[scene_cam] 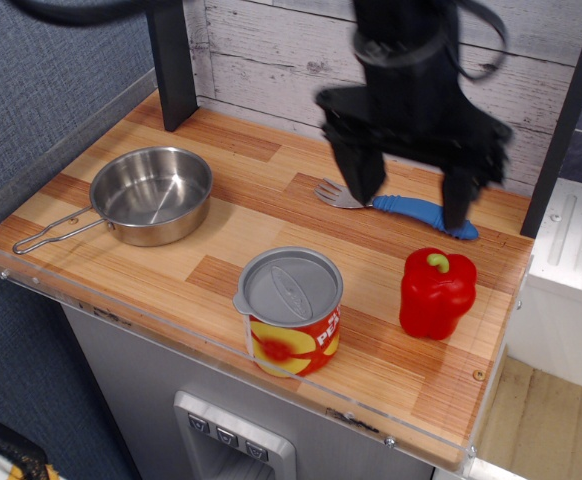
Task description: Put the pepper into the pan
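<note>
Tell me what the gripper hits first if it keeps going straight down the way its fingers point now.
Most likely the pepper. The gripper hangs open, fingers pointing down and only overlapping the fork's blue handle in the view, so the pepper comes first. The pepper sits nearer the camera, apparently on that line; depth is uncertain.

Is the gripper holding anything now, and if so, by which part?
Nothing is held. The gripper is open above the pepper, which stands untouched on the table.
</note>
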`<action>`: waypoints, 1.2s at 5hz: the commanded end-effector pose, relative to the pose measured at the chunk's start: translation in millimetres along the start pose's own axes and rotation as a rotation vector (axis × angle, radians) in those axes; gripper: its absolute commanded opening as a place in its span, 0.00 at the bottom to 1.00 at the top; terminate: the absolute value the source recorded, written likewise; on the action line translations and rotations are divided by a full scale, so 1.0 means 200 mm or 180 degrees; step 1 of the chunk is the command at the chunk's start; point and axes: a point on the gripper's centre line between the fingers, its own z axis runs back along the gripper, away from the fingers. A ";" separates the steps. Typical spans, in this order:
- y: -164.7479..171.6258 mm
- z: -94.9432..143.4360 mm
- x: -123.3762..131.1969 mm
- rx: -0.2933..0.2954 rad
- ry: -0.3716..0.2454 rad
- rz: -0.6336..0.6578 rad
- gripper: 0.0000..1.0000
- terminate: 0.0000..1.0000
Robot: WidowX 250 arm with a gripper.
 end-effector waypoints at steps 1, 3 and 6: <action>-0.09 -0.06 0.05 0.0162 0.0178 -0.0164 1.00 0.00; -0.08 -0.16 0.05 0.0158 0.0373 -0.0191 1.00 0.00; -0.07 -0.24 0.05 0.0313 0.0648 -0.0186 0.00 0.00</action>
